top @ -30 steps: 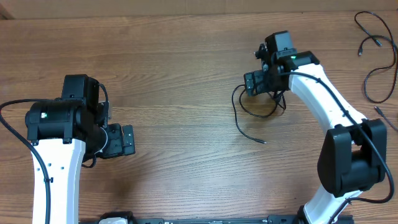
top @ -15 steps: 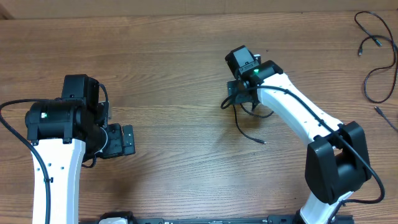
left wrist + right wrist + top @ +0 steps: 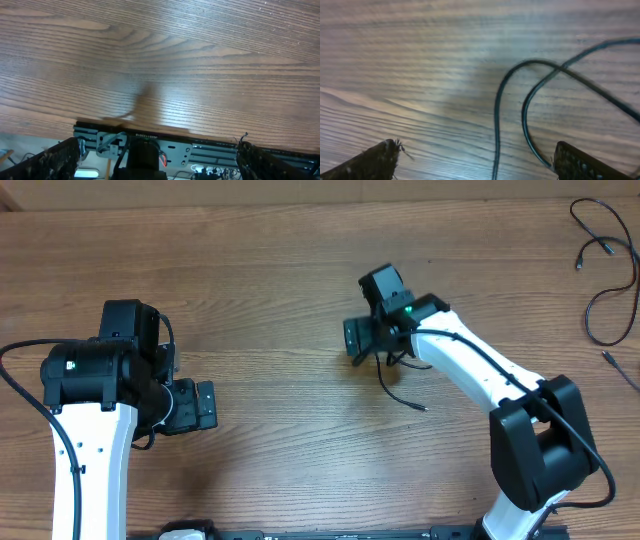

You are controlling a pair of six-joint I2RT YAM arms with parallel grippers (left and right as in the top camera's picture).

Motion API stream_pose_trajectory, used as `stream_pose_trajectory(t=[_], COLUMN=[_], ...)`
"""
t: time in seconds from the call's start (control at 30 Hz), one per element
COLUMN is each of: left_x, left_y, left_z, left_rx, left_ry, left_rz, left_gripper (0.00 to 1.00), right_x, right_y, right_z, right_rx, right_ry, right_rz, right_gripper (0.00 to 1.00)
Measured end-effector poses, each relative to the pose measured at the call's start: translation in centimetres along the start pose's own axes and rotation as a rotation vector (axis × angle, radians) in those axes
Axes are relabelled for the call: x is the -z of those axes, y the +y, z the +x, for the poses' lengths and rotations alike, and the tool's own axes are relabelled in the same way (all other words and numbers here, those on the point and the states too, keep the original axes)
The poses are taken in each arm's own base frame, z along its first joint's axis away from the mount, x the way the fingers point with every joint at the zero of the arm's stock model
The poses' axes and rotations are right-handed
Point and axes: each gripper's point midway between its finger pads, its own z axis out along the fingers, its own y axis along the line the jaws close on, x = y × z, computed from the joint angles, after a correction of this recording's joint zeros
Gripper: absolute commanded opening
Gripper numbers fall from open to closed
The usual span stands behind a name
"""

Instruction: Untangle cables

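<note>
**Both grippers open; one cable under the right gripper, the others at the far right edge**

Surface: brown wood-grain counter.

Left arm: the left gripper sits at the near left of the counter. Its jaws stand wide apart with nothing between them. The left wrist view shows bare wood and, along its lower edge, a black metal rail with wiring.

Right arm: the right gripper is right of centre and reaches toward the far side. Its jaws are spread wide and clamp nothing.

Task items: one thin black cable lies on the counter directly beneath the right gripper. A loose tail runs nearward and to the right, ending in a small plug. In the right wrist view, two curved strands of it cross each other between the spread fingers. Whether a finger touches the cable cannot be told.

More thin black cables lie in loose loops at the far right edge, well apart from both grippers.
</note>
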Motion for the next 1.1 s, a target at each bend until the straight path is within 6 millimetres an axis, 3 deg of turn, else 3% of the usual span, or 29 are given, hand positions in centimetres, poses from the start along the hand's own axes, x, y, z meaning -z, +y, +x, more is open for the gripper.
stream_pose_trajectory(t=[0.13, 0.37, 0.47, 0.63, 0.87, 1.1], left_x=[0.0, 0.0, 0.0, 0.0, 0.0, 0.0], left_y=[0.0, 0.0, 0.0, 0.0, 0.0, 0.0], left_z=[0.0, 0.0, 0.0, 0.0, 0.0, 0.0], left_rx=[0.0, 0.0, 0.0, 0.0, 0.0, 0.0], left_ry=[0.0, 0.0, 0.0, 0.0, 0.0, 0.0], left_rz=[0.0, 0.0, 0.0, 0.0, 0.0, 0.0], left_gripper=[1.0, 1.0, 1.0, 1.0, 1.0, 1.0], right_x=[-0.9, -1.2, -2.3, -4.4, -4.6, -4.7], right_y=[-0.5, -0.6, -0.8, -1.5, -3.3, -3.3], right_z=[1.1, -0.3, 0.0, 1.7, 1.6, 3.4], right_rx=[0.023, 0.067, 0.075, 0.079, 0.04, 0.027], right_ry=[0.014, -0.045, -0.03, 0.042, 0.058, 0.146], right_rz=[0.016, 0.028, 0.039, 0.062, 0.073, 0.03], right_gripper=[0.94, 0.81, 0.71, 0.71, 0.66, 0.58])
